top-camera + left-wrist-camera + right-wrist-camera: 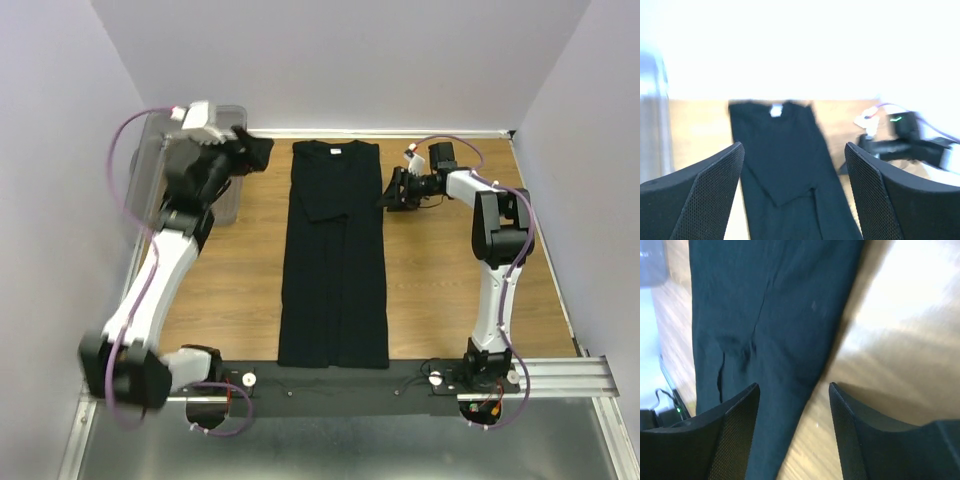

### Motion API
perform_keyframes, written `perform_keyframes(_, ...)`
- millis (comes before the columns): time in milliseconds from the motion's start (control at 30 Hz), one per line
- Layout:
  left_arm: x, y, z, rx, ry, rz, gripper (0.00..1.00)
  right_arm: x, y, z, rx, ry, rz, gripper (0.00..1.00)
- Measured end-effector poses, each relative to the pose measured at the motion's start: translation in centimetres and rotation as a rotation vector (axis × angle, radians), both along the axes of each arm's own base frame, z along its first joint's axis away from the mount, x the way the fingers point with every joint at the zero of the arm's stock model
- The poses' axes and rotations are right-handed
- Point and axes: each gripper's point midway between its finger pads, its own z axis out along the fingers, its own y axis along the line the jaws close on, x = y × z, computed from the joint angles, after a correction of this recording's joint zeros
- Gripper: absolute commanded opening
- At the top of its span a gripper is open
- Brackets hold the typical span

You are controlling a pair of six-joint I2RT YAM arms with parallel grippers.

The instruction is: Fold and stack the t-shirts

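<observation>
A black t-shirt (334, 255) lies flat on the wooden table as a long narrow strip, both sides folded in, white neck tag at the far end. It also shows in the left wrist view (785, 170) and the right wrist view (765, 330). My left gripper (255, 152) is open and empty, raised at the far left, left of the shirt's collar. My right gripper (392, 190) is open and empty, low at the shirt's right edge near the sleeve fold. In the right wrist view the right gripper (794, 405) straddles that edge.
A clear plastic bin (165, 160) stands at the far left against the wall, just behind the left arm. Bare wooden table (450, 290) lies on both sides of the shirt. A metal rail (560, 375) runs along the near edge.
</observation>
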Motion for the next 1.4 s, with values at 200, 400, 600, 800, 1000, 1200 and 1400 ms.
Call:
perform_keyframes(200,-9.6,1.3,3.4,-0.017,-0.223,-0.041,0.9,2.3,0.5,-0.8,-0.003,0.026,-0.057,0.33)
perform_keyframes(400,-13.2,-0.7,-7.5,-0.026,0.032,-0.198,0.89,2.9,0.6,-1.6,-0.004,0.049,-0.082,0.03)
perform_keyframes(600,-16.0,-2.1,-8.6,-0.046,0.074,-0.323,0.88,3.8,0.2,-1.8,-0.005,0.047,-0.098,0.01)
perform_keyframes(800,-18.4,-3.3,-8.5,-0.056,0.07,-0.441,0.88,6.9,-2.3,-1.5,-0.03,0.004,-0.164,0.01)
perform_keyframes(1000,-19.3,-3.9,-10.4,-0.068,0.155,-0.499,0.88,10.2,-7.6,-0.3,-0.037,-0.089,-0.218,0.84)
perform_keyframes(1200,-22.4,-9.2,-8.6,0.041,0.137,-0.684,0.88,5.6,-10.2,1.3,-0.214,-0.21,-0.076,1.0)
perform_keyframes(1400,-26.4,-17.1,-4.7,0.307,-0.167,-0.894,0.92,-5.4,-10.1,9.0,-0.39,-0.543,0.21,1.0)
